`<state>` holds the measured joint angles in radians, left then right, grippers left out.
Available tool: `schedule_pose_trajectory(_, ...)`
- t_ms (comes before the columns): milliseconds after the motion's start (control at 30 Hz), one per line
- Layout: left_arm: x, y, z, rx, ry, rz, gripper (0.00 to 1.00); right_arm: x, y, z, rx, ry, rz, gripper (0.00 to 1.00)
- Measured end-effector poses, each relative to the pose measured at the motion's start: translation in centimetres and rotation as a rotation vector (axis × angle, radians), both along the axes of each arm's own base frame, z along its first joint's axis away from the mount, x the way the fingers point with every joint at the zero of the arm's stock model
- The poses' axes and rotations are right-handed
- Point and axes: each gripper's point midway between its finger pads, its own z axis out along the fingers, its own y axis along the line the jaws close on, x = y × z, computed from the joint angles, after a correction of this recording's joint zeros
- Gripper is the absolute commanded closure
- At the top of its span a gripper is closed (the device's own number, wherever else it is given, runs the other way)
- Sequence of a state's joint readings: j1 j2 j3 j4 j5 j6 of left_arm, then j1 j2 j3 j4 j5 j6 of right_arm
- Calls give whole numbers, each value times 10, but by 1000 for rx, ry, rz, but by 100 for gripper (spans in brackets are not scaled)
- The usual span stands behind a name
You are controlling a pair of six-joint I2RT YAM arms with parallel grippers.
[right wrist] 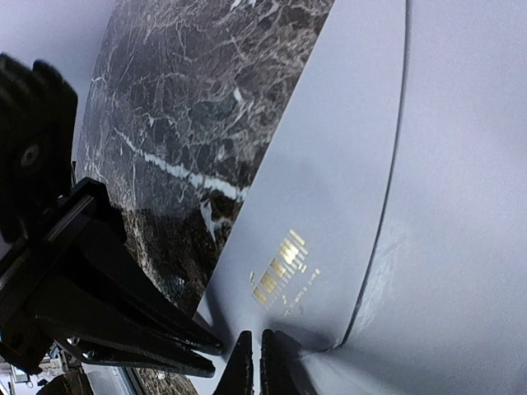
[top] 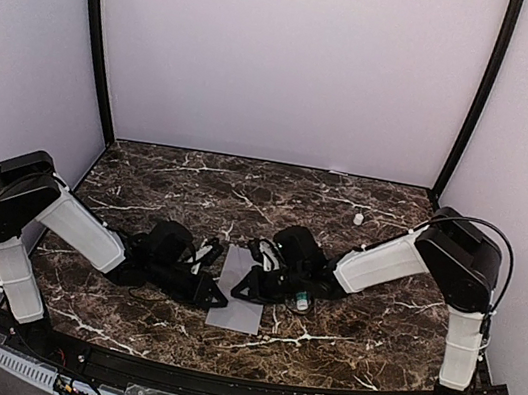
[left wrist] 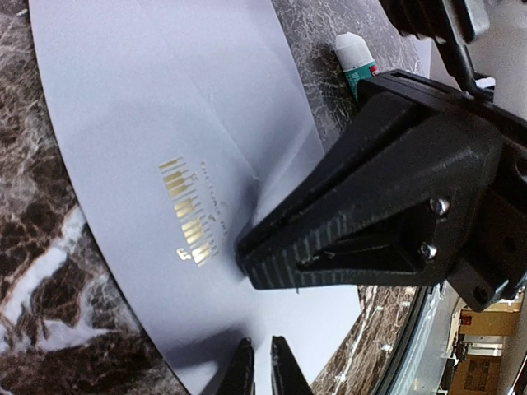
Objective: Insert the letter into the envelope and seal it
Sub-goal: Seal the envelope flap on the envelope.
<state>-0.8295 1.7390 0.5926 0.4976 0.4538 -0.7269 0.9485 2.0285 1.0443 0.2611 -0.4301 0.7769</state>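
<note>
Two-arm station at a single moment. The envelope [top: 235, 314], pale grey-lavender, lay flat on the dark white-veined marble table [top: 176, 178] between the two wrists, at the middle near the front edge. Writing: the envelope bore a small gold imprint [left wrist: 191, 216] of short bars set like a barcode, with a line of tiny gold lettering beside it. Both wrist views showed it, but the lettering was too small to read in either. No other label could be read. The overhead view alone gave the layout: the left gripper [top: 212, 295] and right gripper [top: 247, 286] met tip to tip over the envelope, a glue stick [top: 300, 302] lay just beside the right gripper, and a small white item [top: 358, 217] sat well apart toward the back. The left wrist view alone resolved the glue stick's white cap and teal body [left wrist: 356, 56], and showed the right gripper's closed, ribbed fingers with their tip down on the paper beside the imprint. The right wrist view alone showed a long curved crease with the paper beyond it lifting. Both pincers were closed, fingertips together at the envelope's surface. Whether either had paper nipped between its tips could not be told.
</note>
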Motion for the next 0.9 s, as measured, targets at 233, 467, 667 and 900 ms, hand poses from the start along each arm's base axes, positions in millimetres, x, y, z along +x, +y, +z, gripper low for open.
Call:
schedule_pose_trajectory(233, 0, 0, 0, 0, -1, -1, 92, 28, 3, -1, 12, 5, -60, 97)
schedule_pose_trajectory(467, 0, 0, 0, -1, 0, -2, 92, 49, 4, 0, 19, -6, -98, 97)
schedule_pose_trajectory(667, 0, 0, 0, -1, 0, -1, 92, 61, 9, -1, 19, -31, -104, 97)
schedule_pose_trajectory(900, 0, 0, 0, 0, 1, -1, 92, 57, 5, -1, 27, -46, -97, 97)
